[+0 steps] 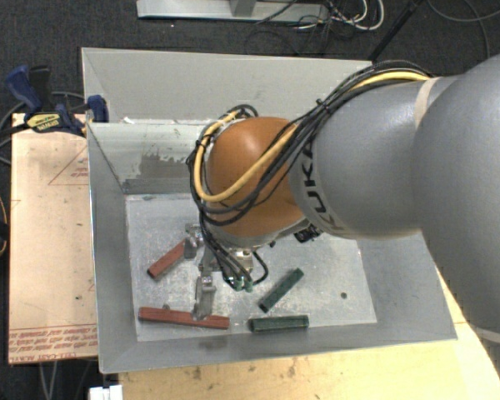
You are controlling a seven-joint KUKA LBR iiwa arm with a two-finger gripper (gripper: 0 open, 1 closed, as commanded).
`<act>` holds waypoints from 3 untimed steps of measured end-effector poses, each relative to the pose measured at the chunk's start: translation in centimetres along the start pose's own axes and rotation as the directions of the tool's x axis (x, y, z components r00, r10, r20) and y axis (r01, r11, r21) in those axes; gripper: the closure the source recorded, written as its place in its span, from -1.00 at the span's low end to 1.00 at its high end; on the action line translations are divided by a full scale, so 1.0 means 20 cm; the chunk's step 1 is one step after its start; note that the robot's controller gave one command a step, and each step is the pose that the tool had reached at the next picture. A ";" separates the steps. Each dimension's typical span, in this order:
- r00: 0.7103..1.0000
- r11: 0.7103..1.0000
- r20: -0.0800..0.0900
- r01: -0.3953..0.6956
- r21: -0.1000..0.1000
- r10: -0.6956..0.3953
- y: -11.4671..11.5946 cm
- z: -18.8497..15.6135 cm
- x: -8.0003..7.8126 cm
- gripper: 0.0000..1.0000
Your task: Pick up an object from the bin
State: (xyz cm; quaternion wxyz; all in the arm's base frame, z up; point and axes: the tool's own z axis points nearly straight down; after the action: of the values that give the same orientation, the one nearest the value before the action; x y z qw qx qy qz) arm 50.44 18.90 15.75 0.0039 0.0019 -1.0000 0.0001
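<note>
**Gripper poised at red bar**

A short red bar (167, 260) lies left on the bin (108, 223) floor. The gripper (205, 297) comes down at a long red bar (183, 317) by the near wall, seemingly lined up to grasp it. How far open it is cannot be told. Green bars (281, 290) lie to the right.

I note four flat bars on the bin (337, 261) floor: a long red-brown bar (183, 317) along the front and a short red-brown bar (167, 260) slanted above it at left. To their right, a slanted green bar (281, 290) lies above a level green bar (279, 324).
</note>
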 end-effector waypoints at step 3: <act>0.960 0.960 0.008 -0.281 -0.005 0.281 0.07 0.24 0.09 -1.00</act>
State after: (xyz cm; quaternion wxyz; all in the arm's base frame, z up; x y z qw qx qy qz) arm 48.62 20.34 10.92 -0.0007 -0.1401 -0.9901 -0.0011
